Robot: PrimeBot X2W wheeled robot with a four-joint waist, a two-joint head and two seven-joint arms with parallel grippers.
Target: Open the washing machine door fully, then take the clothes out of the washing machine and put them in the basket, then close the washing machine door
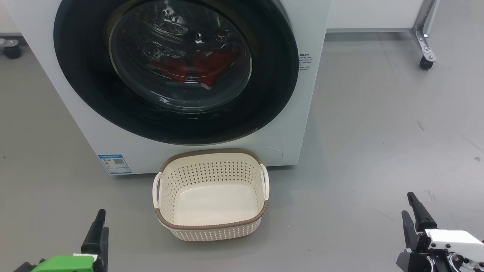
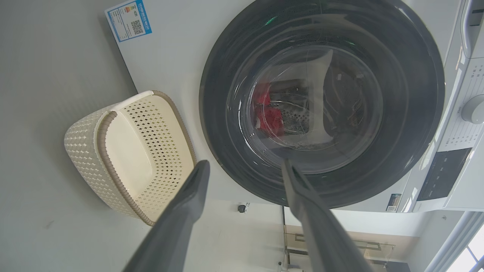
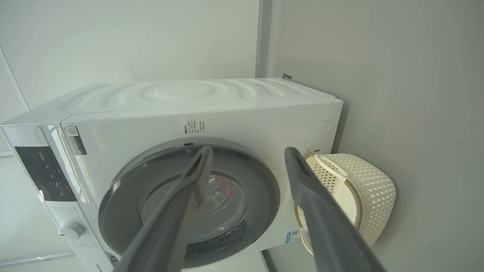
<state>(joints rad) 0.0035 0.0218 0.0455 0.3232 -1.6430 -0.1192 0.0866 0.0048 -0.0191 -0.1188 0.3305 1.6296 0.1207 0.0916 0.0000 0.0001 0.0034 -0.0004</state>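
Observation:
The white washing machine stands ahead, and its round black door lies shut against the front. Through the door's glass I see the red clothes in the drum. The cream basket sits empty on the floor, just in front of the machine. My left gripper is low at the left, open and holding nothing. My right gripper is low at the right, also open and holding nothing. In the left wrist view the open gripper points at the door, clothes and basket. The right gripper faces the door and basket.
Grey floor spreads to both sides of the basket. A metal frame leg on a castor stands at the far right, and another castor at the far left. The machine's control panel with its dial lies above the door.

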